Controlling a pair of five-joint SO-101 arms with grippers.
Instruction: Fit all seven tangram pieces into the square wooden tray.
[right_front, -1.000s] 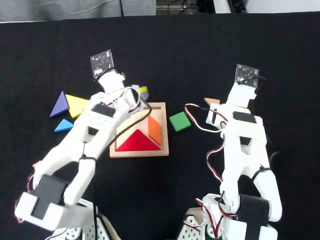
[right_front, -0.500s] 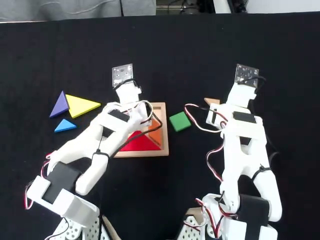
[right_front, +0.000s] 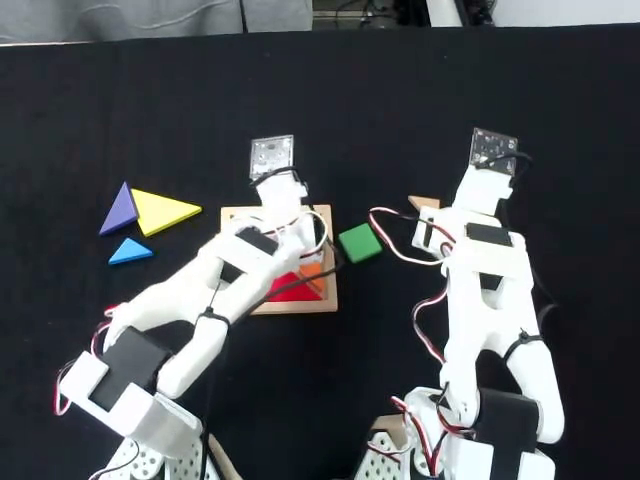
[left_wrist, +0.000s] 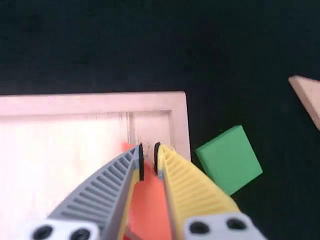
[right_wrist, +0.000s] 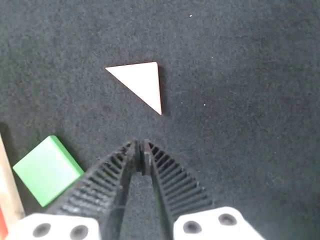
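L hand (left_wrist: 148, 161) closed over tray (left_wrist: 179, 120) corner, green square (left_wrist: 228, 159) just beside

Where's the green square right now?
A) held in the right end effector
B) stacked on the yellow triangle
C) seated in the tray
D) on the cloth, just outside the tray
D: the green square lies flat on the black cloth, just outside the wooden tray.

You'll find the square wooden tray (right_front: 295, 306) holding a red triangle (right_front: 288, 292) and an orange piece (right_front: 313, 271), possibly a parallelogram. The green square (right_front: 359, 243) lies just beside it, with a pale triangle (right_wrist: 140, 85) farther on. The purple triangle (right_front: 120, 210), yellow triangle (right_front: 162, 210) and blue triangle (right_front: 128, 251) sit close together.
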